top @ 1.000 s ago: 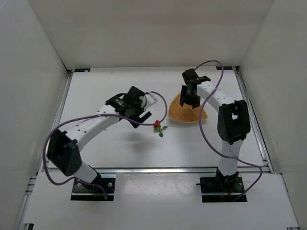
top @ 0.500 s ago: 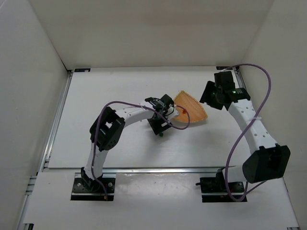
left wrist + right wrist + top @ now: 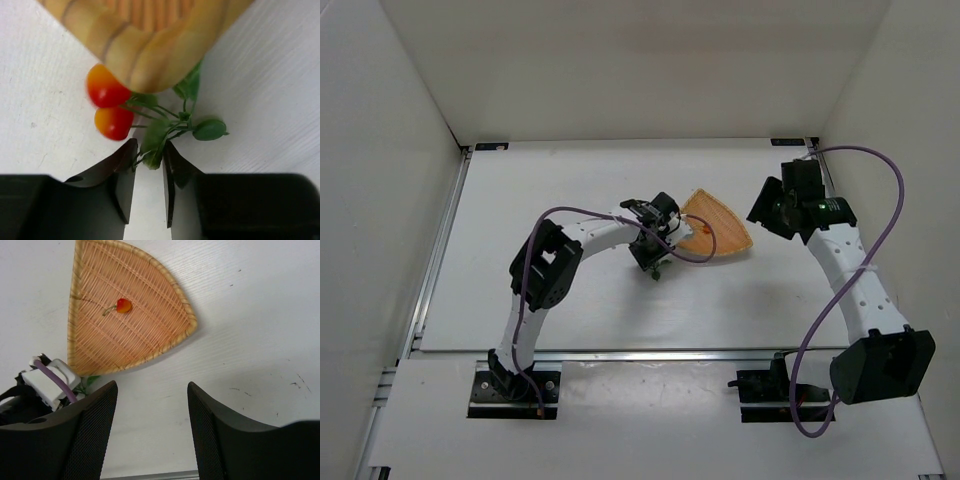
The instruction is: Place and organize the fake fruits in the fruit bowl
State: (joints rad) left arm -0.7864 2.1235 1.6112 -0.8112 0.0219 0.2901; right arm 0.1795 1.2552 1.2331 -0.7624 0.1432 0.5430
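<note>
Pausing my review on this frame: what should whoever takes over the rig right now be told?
Left gripper: shut on the green stem of a two-berry sprig, which sits against a corner of the fruit bowl, outside it.
Right gripper: open, empty, above bare table beside the bowl.
Done: one red berry lies inside the bowl.
Left: lift the sprig over the rim, release it inside, then tidy the fruits. No other loose fruits are visible.

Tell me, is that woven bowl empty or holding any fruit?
Not empty: one red berry lies inside the bowl; a leafy cluster sits outside at its corner.
</note>
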